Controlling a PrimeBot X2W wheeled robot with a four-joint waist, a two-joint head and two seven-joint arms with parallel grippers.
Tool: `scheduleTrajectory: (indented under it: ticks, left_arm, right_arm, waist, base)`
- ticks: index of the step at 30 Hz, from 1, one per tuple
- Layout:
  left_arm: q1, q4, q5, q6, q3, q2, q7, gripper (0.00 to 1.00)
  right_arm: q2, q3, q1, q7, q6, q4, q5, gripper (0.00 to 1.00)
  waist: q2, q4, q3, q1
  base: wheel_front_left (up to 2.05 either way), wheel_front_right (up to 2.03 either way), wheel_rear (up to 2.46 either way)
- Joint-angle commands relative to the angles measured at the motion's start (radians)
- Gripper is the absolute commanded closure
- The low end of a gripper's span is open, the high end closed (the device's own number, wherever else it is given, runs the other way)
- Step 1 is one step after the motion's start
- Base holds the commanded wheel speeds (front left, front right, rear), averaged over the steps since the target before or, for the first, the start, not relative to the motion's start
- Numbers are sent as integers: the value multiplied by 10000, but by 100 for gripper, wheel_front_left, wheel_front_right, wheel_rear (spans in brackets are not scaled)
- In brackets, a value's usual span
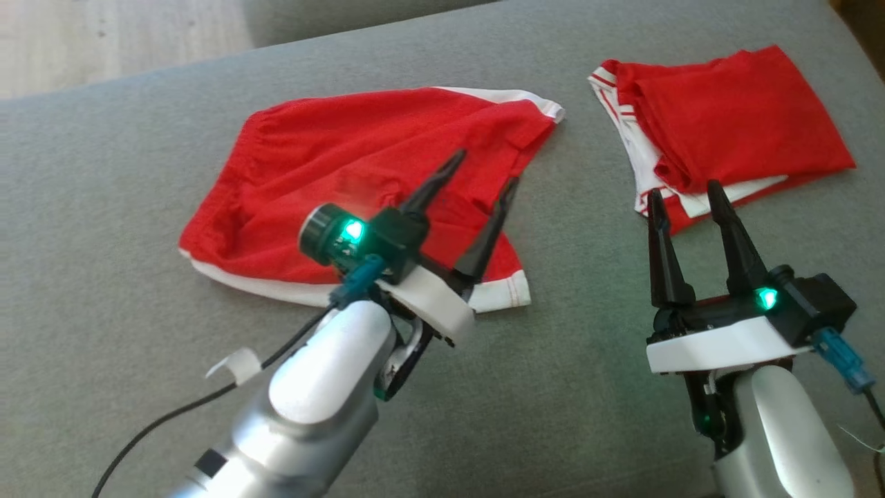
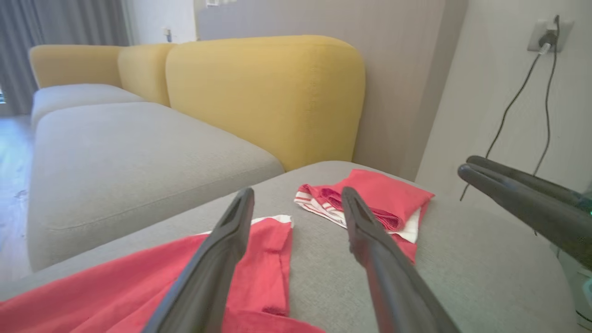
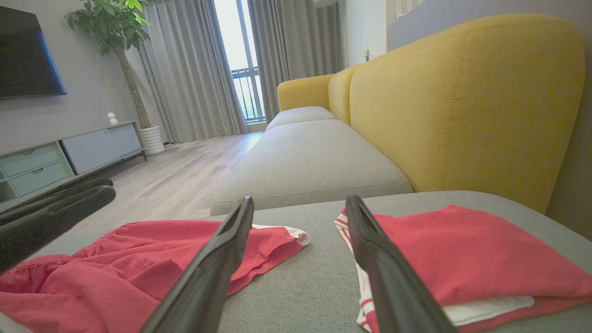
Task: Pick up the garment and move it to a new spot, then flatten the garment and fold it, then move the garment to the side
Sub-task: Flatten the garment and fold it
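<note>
A red garment with white hems lies spread and rumpled on the grey cushion; it also shows in the left wrist view and the right wrist view. My left gripper hovers over the garment's right half, jaws open and empty. My right gripper stands open at the near edge of a folded red and white garment, holding nothing. The left gripper's own fingers frame the red cloth's white hem.
The folded red and white garment lies at the cushion's far right. A yellow sofa backrest and more grey seats lie beyond. A wall socket with cables is at the right. Wooden floor lies to the left.
</note>
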Motion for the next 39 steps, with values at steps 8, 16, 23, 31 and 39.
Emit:
scheduleTrajectory:
  ticks: [8,16,23,31,39]
  left_arm:
    - [344,-674,-393,689,1591,1048,-1087,0]
    - [2546,-2061,-612,1295,2876,2322,-1278,0]
    - [4338,-3248,-392,1752,4355,2177,-1287,0]
    - [4948,-3339,129,1175,4901,1746,-1288,0]
    - [4901,-3195,456,718,5290,1358,-1289,0]
  right_arm:
    - [36,231,-20,-127,67,-183,-92,0]
    - [36,134,376,-73,67,-147,-199,0]
    - [36,199,565,-22,67,-130,-158,0]
    - [36,174,500,80,67,-127,-153,0]
    - [36,519,619,256,67,-49,-97,0]
  waist:
    - [0,766,-432,-1]
    - [0,1426,-719,-1]
    - [0,1644,-803,-1]
    - [0,1633,-899,-1]
    - [0,1669,-807,-1]
  base:
    - [0,0,0]
    - [0,0,0]
    - [0,0,0]
    - [0,0,0]
    - [0,0,0]
